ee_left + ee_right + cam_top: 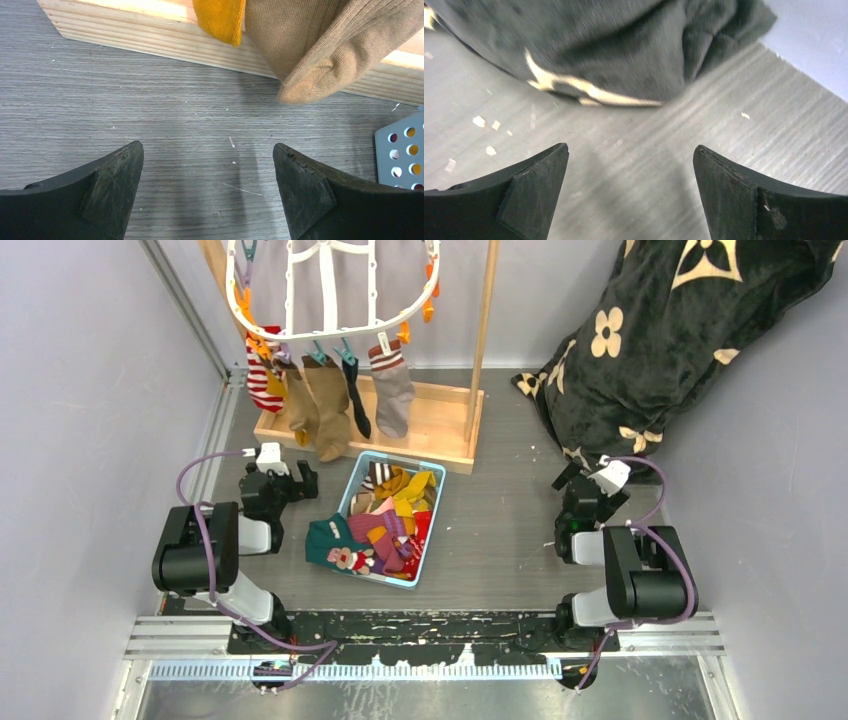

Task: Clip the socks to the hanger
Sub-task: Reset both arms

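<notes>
The white hanger [330,302] hangs at the back from a wooden frame. Several socks are clipped along its front rim: red-white striped [263,380], tan [326,410], black [358,400] and grey [392,390]. More socks [385,525] of many colours lie piled in a light blue basket [400,457] between the arms. My left gripper [283,468] [207,150] is open and empty, low over the table. The tan sock's toe [320,65] and a mustard sock [220,20] hang just ahead of it. My right gripper [590,472] [630,150] is open and empty.
The wooden stand's base [430,420] [150,37] lies just beyond the left gripper, with the basket's corner [400,150] to its right. A black flower-patterned blanket [660,340] [599,50] is heaped at the back right, close ahead of the right gripper. Grey walls close in on both sides.
</notes>
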Controlling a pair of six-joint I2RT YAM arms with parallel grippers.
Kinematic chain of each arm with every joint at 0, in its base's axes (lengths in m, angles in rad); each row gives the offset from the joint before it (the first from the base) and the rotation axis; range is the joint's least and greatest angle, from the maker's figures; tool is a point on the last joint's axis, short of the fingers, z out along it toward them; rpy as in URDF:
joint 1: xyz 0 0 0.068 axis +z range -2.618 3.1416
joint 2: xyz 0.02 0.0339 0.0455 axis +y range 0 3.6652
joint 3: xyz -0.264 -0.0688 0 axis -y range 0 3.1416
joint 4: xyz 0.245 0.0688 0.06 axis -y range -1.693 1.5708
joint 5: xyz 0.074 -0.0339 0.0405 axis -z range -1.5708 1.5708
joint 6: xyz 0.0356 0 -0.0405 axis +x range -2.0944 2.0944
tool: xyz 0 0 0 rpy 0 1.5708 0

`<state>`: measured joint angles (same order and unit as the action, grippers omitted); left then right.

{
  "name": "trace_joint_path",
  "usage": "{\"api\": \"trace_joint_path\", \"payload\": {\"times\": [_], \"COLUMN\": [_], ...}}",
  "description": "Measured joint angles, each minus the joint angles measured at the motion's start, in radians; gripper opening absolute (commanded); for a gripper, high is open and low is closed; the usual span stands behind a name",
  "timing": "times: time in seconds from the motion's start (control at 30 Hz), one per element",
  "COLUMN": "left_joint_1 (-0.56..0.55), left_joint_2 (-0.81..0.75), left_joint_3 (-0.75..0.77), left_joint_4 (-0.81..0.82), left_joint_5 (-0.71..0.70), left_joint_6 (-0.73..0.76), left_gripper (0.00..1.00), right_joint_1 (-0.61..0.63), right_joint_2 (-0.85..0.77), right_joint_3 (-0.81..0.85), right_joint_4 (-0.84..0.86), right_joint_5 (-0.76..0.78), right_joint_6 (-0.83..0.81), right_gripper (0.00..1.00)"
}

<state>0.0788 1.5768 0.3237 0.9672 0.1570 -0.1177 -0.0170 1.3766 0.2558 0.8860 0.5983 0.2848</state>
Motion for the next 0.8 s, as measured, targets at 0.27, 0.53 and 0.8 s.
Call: {"api": "trace_joint_path", "payload": {"times": [0.27, 0.53, 0.8], "left_joint_1": [0.000, 0.000, 0.000], "left_joint_2": [0.000, 0.000, 0.000], "left_joint_3": [0.000, 0.000, 0.000], "left_joint_4": [0.000, 0.000, 0.000], "left_joint_5": [0.000, 0.000, 0.000], "left_joint_6": [0.000, 0.003, 0.003], "left_gripper": [1.00, 1.00, 1.00], "right_joint_1": [0.001, 0.047, 0.047], "right_joint_2": [0.113, 0.188, 0.188], "right_joint_3": [-0.006, 0.048, 0.069], "right_joint_4": [0.086, 0.075, 0.058], "right_joint_5": [-0.074, -0.133, -0.137], "right_joint_6": [-0.026, -0.080, -0.095], "right_gripper": [1.00, 1.00, 1.00]}}
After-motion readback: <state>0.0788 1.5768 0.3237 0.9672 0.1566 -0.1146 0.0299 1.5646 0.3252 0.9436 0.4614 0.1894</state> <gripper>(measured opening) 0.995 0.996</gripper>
